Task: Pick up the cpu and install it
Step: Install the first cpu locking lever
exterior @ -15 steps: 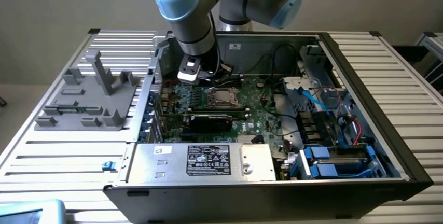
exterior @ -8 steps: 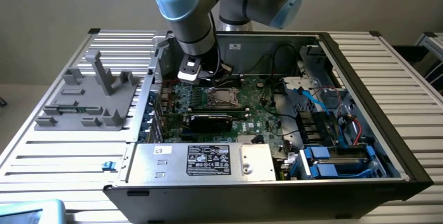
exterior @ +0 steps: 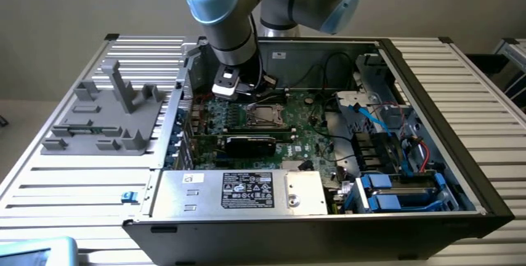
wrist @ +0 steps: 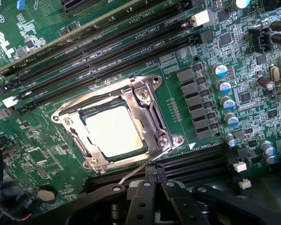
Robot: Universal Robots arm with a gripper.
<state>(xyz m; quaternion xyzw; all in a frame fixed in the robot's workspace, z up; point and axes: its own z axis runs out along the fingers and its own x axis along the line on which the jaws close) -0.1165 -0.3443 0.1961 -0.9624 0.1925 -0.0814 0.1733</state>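
Gripper: hovering pinched closed, holding nothing, above motherboard. Seeing cpu just ahead of fingertips, lying flat inside socket frame, clear of them.

The cpu has a smooth, dull silver metal top; the socket frame around it is shiny bare metal. The green circuit board looks glossy, its memory slots matt black plastic.
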